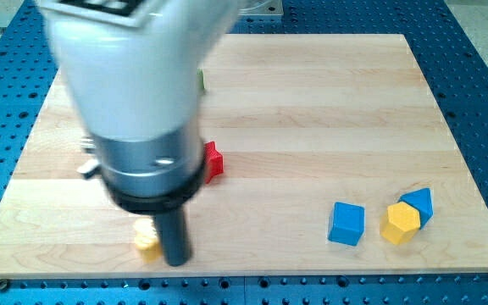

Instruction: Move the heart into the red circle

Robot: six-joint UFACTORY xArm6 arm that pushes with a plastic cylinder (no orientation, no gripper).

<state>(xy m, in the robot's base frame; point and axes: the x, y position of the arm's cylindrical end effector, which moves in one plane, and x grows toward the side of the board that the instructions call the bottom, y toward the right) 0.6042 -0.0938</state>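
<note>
The desk (pixel 312 93) is a pale wooden board, and the arm (pixel 134 85) covers much of its left part in this view. The arm carries no hand, only a dark rod, so nothing opens, closes or holds a block. My tip (pixel 176 261) stands near the view's bottom edge, just beside a small yellow block (pixel 146 243), on that block's right side. I cannot tell if they touch.

The red block (pixel 215 161) lies above my tip and a little to the right, half hidden by the arm. Its shape is not clear to me; it is the only red thing visible, so I take it as the target. No heart shape can be made out. The small yellow block is probably the heart, but the rod hides part of it.

If so, my tip is on the wrong side. It should go around to the block's lower left, then push up and right in a slow, straight line, so that the block does not slip off the tip or off the near edge.

A blue cube (pixel 346 224), a yellow hexagon (pixel 401 223) and a blue block (pixel 420 203) sit well apart at the right. A green sliver (pixel 201 80) shows near the top. None of them blocks the way.
</note>
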